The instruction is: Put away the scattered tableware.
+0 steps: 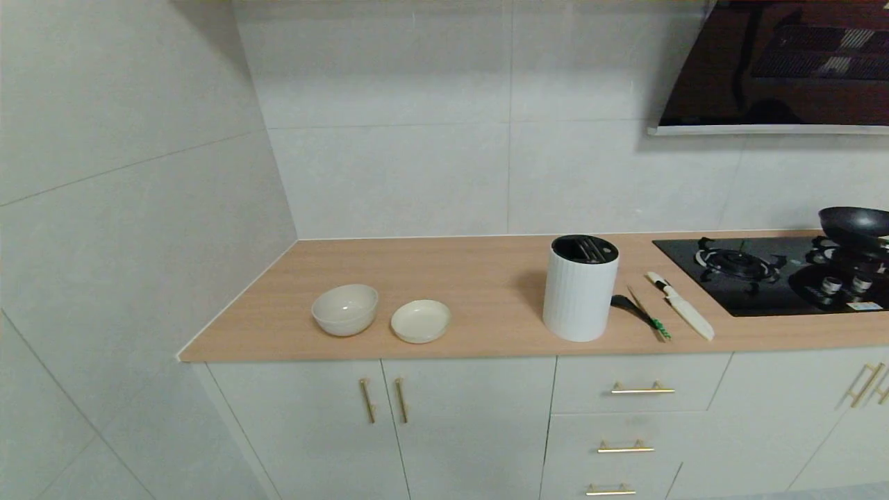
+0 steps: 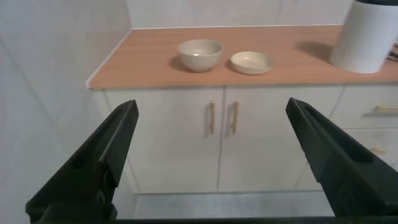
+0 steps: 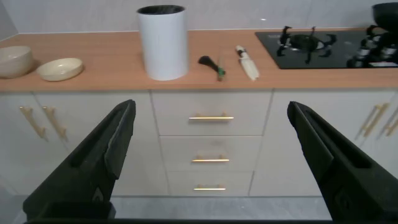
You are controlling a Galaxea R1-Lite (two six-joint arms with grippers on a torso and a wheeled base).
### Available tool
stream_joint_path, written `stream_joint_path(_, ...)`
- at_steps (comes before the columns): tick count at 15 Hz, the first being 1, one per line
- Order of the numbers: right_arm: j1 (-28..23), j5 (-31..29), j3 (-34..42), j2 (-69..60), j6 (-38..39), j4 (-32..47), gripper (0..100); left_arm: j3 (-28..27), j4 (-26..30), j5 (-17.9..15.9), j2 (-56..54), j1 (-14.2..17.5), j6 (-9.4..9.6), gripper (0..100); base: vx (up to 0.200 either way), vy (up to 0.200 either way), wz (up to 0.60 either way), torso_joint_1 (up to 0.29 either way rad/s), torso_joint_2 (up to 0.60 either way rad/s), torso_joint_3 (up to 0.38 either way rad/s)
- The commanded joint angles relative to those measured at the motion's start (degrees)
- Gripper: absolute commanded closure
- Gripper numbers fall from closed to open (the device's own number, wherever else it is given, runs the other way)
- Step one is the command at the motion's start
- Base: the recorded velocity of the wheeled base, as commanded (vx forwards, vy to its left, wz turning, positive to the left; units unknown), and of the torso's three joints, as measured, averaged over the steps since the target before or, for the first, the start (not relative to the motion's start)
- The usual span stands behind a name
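Note:
On the wooden counter [image 1: 479,271] stand a cream bowl [image 1: 345,309] and a shallow cream dish [image 1: 420,321] side by side. To their right stands a white cylindrical utensil holder [image 1: 580,288]. Beside it lie a black spoon [image 1: 627,303], a thin stick with a green end [image 1: 653,321] and a white knife [image 1: 680,314]. My left gripper [image 2: 211,112] is open, in front of the cabinet doors below the bowl [image 2: 199,54] and dish [image 2: 251,61]. My right gripper [image 3: 211,109] is open before the drawers, short of the holder [image 3: 163,42], spoon [image 3: 210,62] and knife [image 3: 247,62].
A black gas stove [image 1: 778,274] with a dark wok [image 1: 854,223] takes the counter's right end. Tiled walls close off the back and the left. Cabinet doors [image 1: 382,417] and drawers [image 1: 639,417] with gold handles sit below the counter.

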Motion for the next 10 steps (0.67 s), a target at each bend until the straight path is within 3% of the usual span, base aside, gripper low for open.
stream_joint_path(1, 0.02, 0.04, 0.01, 0.00, -0.01, -0.01, 0, 0.00, -0.01, -0.04, 0.00, 0.02, -0.01, 0, 0.000, 0.200, 0.00, 0.012, 0.00, -0.002)
stream_joint_path(10, 0.02, 0.12, 0.01, 0.00, -0.01, -0.01, 0, 0.00, -0.01, -0.04, 0.00, 0.02, -0.01, 0, 0.000, 0.200, 0.00, 0.002, 0.00, 0.001)
